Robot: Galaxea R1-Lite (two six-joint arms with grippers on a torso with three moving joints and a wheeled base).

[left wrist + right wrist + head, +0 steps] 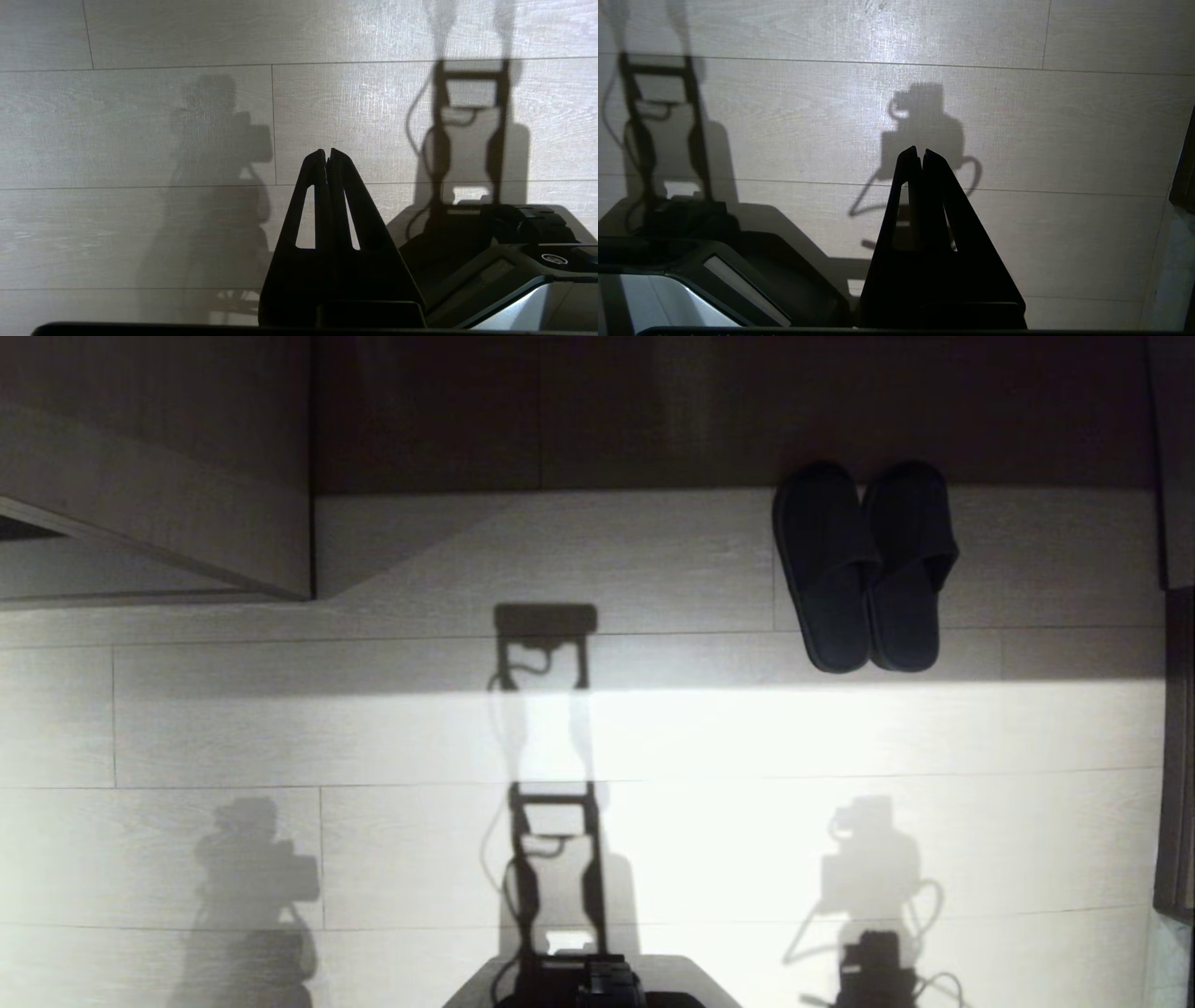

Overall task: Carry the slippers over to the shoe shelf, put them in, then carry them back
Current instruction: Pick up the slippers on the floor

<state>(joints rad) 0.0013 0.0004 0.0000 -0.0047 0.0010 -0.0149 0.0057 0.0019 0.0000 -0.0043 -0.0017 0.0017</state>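
Pale wood-grain plank floor [653, 728] under hard light, and the flat dark charcoal fabric slippers [864, 569] sit side by side ahead to the right, toes in shadow. Left end effector [327, 151] and right end effector [920, 150] are both pressed together, empty. Best approach: square up close, spread the right fingers early, then pinch both inner edges together.

Dark slippers [864, 569] lie side by side — flat, touching — on pale floor.

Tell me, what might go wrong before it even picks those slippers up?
The slippers lie tight side by side, overlapping, on the floor, so one grab might lift only one. Their toes sit in deep shadow at the dark recess edge, hard to see. Both the left gripper and right gripper are shut and would need opening first.
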